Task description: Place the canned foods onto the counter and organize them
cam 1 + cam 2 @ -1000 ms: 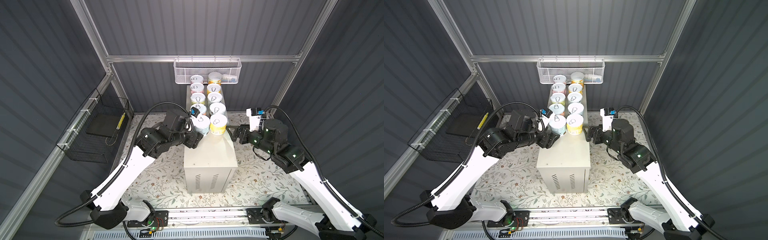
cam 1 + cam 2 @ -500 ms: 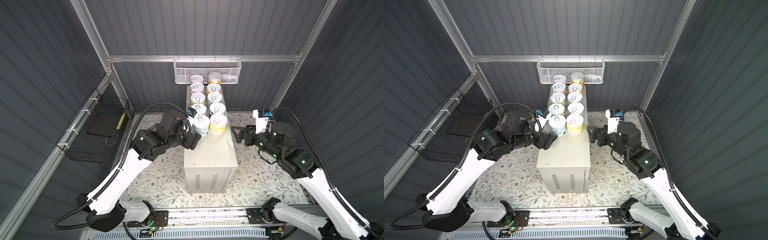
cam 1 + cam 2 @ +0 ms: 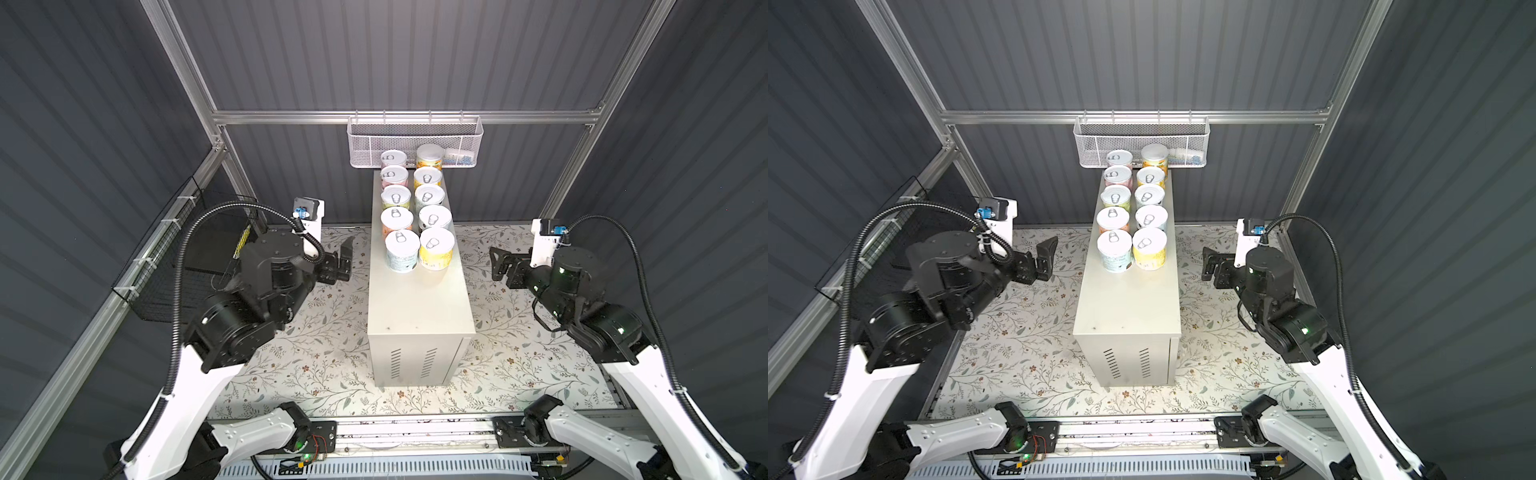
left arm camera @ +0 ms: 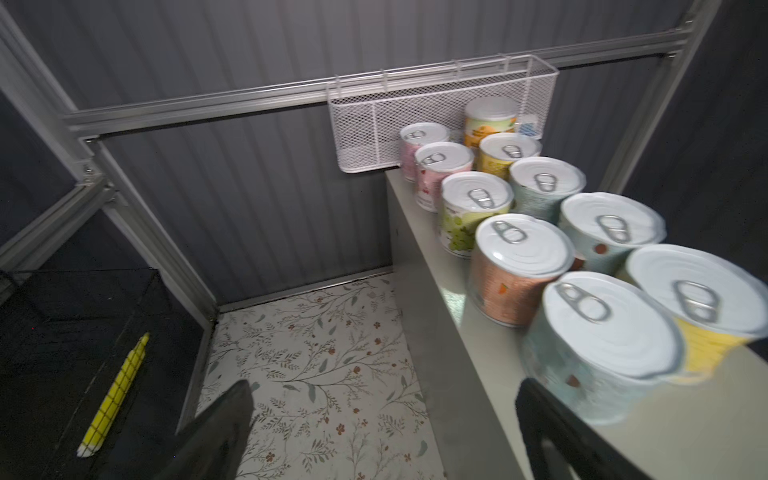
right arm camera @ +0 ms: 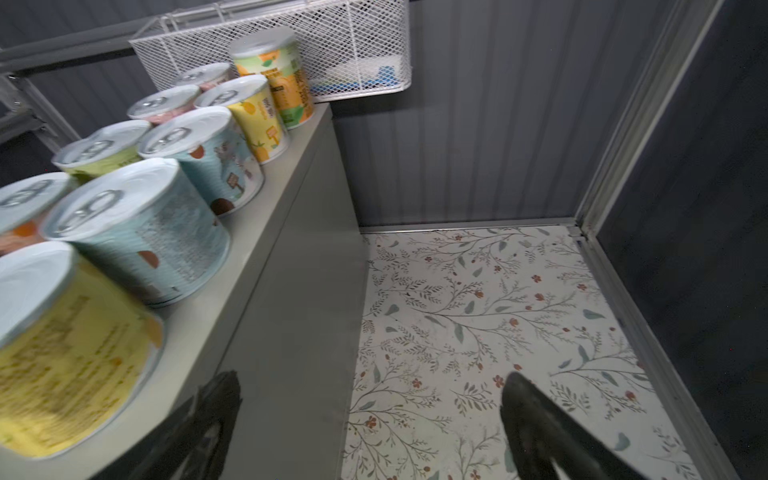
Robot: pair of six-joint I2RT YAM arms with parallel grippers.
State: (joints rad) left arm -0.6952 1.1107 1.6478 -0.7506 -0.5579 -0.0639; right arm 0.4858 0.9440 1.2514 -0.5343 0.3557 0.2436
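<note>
White arms (image 3: 187, 399), black joints (image 3: 232, 328), ribbed black cables (image 3: 227, 204).

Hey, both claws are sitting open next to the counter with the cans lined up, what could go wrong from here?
1. The front yellow can stands close to the counter edge facing the right claw; a stray swing could knock it off.
2. The pale blue can is the one nearest the open left claw, so a careless move might clip it.
3. The cans stand tightly packed in two rows, so one bump could disturb its neighbours.
</note>
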